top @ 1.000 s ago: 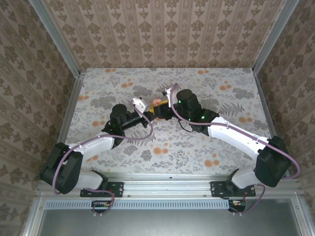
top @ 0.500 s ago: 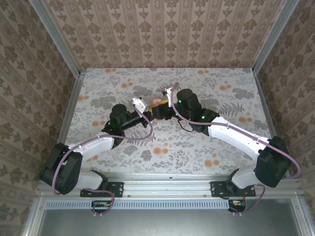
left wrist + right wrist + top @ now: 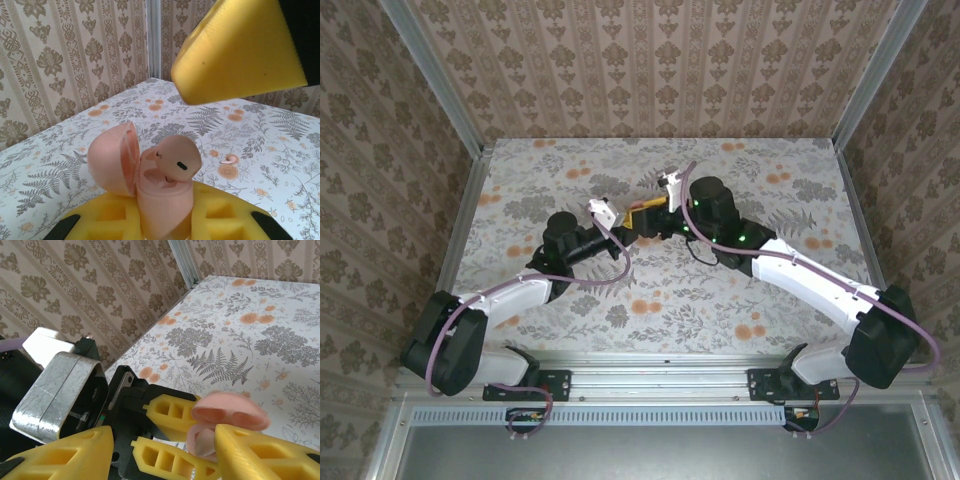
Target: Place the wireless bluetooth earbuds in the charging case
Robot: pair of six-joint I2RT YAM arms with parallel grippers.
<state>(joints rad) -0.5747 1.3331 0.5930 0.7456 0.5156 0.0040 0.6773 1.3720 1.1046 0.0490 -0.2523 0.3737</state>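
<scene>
Open charging case (image 3: pixel 161 202) sits clamped in the left gripper (image 3: pixel 165 227), with one earbud (image 3: pixel 176 159) tilted in its well, not fully seated. The right gripper (image 3: pixel 642 217) hangs just above, fingers apart, empty. Earbud likely light, hard, slick: pinch the rounded body gently, or simply press it home.

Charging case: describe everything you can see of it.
The charging case is smooth pale-pink plastic, egg-shaped, standing upright, gripped at its base by the left end effector. Its hinged lid stands open, swung to one side. A matching pink earbud sits tilted in the body's opening, not fully seated.
</scene>
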